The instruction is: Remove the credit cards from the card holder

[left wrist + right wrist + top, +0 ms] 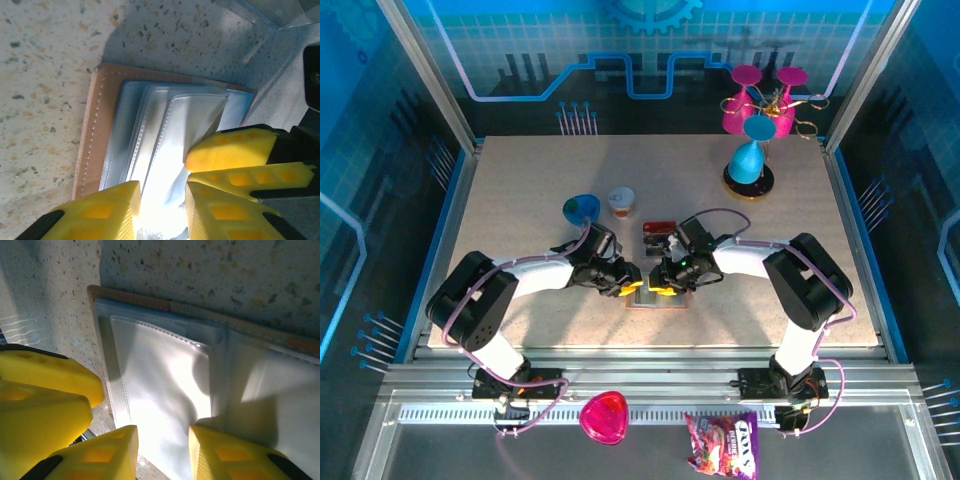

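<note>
The card holder lies open and flat on the table at the near middle, tan edge outward, blue-grey lining and clear sleeves up. My left gripper hovers over its sleeves, jaws apart, nothing between them. My right gripper faces it from the other side, jaws apart astride a sleeve that bulges slightly. Its fingers show beside my left ones. A dark red credit card lies just behind the grippers. The sleeves I can see look empty under the glare.
A clear plastic container sits just behind the holder. A blue cup and a small paper cup stand behind it to the left. A pink and blue stand is at the back right.
</note>
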Available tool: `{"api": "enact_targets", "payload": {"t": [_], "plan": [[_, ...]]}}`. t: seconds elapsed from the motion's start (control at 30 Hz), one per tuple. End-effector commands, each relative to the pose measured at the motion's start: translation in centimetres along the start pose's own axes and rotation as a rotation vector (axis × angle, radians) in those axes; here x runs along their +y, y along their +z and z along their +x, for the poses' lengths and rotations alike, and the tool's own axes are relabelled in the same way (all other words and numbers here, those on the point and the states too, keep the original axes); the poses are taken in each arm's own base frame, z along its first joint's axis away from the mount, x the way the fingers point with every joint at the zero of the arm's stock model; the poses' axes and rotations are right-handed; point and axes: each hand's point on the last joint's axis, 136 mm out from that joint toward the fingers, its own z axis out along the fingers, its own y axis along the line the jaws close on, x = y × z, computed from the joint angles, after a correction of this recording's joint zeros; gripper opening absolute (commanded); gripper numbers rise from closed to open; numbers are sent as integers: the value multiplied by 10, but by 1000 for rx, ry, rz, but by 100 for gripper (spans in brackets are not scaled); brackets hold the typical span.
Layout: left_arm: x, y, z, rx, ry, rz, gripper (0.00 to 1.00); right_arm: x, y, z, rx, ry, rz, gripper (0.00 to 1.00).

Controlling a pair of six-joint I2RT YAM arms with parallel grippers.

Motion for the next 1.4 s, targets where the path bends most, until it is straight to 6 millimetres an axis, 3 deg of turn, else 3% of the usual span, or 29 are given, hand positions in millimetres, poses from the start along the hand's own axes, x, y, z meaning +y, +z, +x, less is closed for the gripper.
{"api": "enact_targets", "payload": {"t": [0.0, 0.67, 1.37], "plan": [[-8, 5, 1, 21, -8, 17, 29, -6, -3, 5, -1, 27, -11, 32], [-8, 18, 1, 60, -27, 42, 22, -4, 0, 6, -5, 49, -62, 32], [-1, 10, -1, 30, -10, -39, 34, -10, 1, 2, -27, 106, -152, 30]]}}
